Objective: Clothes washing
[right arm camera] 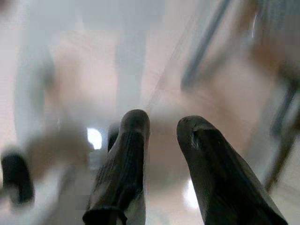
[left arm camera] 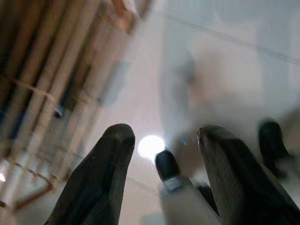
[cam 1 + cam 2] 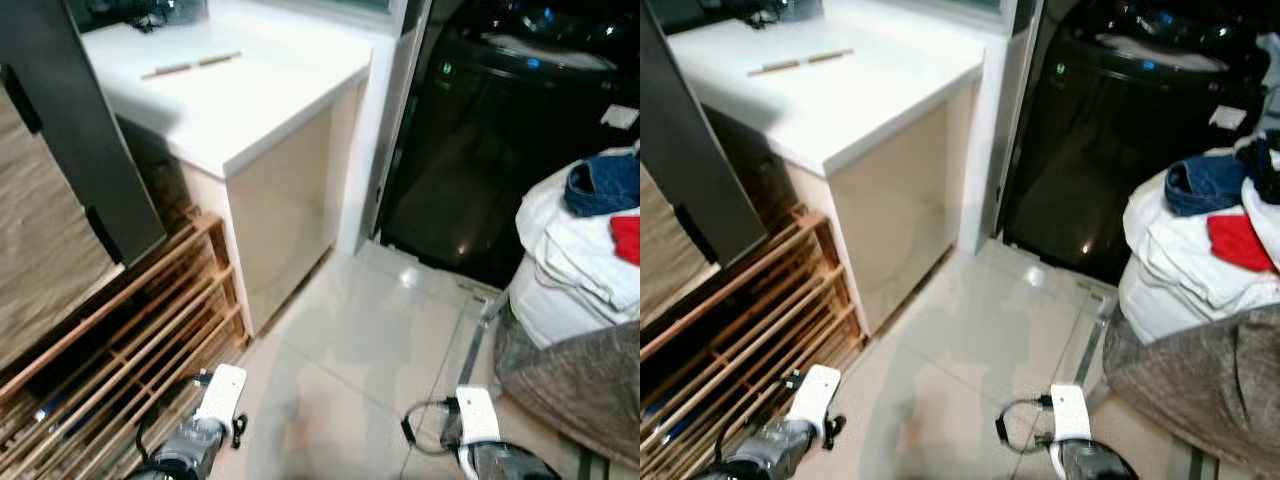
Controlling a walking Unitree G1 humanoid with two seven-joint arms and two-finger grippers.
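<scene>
- A white counter [image 3: 240, 110] stands to the left on a pale beige cabinet base.
- Two thin wooden sticks [image 3: 190, 65] lie end to end on the counter's top, near its far side.
- A dark object [image 3: 140, 15] sits at the counter's far left corner, too cut off to identify.
- A wooden slatted rack [image 3: 130, 340] stands on the floor, touching the cabinet's left side; its rails run diagonally.
- A dark grey panel [image 3: 70, 120] leans above the rack.
- The glossy, pale tiled floor [image 3: 350, 350] reflects light.
- A white vertical post [image 3: 385, 120] rises just beside the counter's right edge.
- A grey-brown textured fabric surface [image 3: 590, 400] fills the lower right corner.
</scene>
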